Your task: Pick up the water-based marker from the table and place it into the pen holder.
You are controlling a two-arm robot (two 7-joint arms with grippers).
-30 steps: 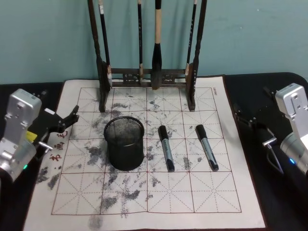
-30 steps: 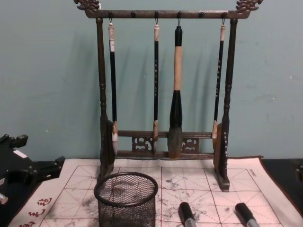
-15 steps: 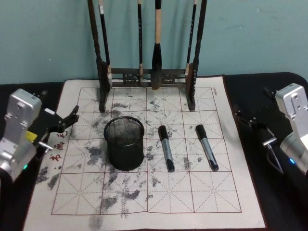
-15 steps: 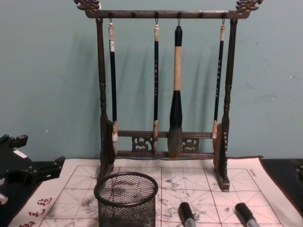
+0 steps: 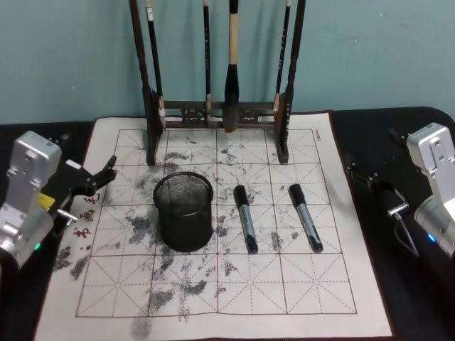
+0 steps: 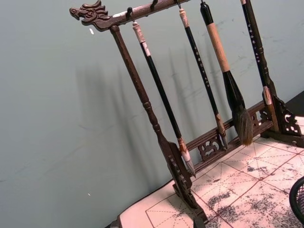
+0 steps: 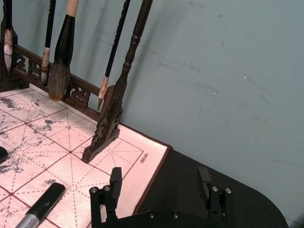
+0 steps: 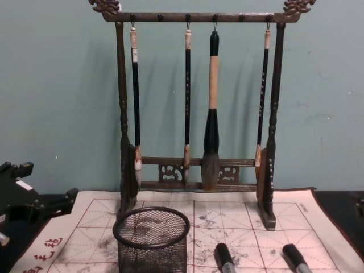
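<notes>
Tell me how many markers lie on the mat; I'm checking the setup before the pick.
2. One black-capped grey marker lies just right of the round black wire-mesh pen holder; the second marker lies further right, on the ink-stained grid mat. None appears hidden.

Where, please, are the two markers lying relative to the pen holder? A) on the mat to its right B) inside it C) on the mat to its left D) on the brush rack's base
A: the left marker and the right marker lie flat on the mat, right of the pen holder.

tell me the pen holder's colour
The pen holder is black mesh; head view shows it best.
</notes>
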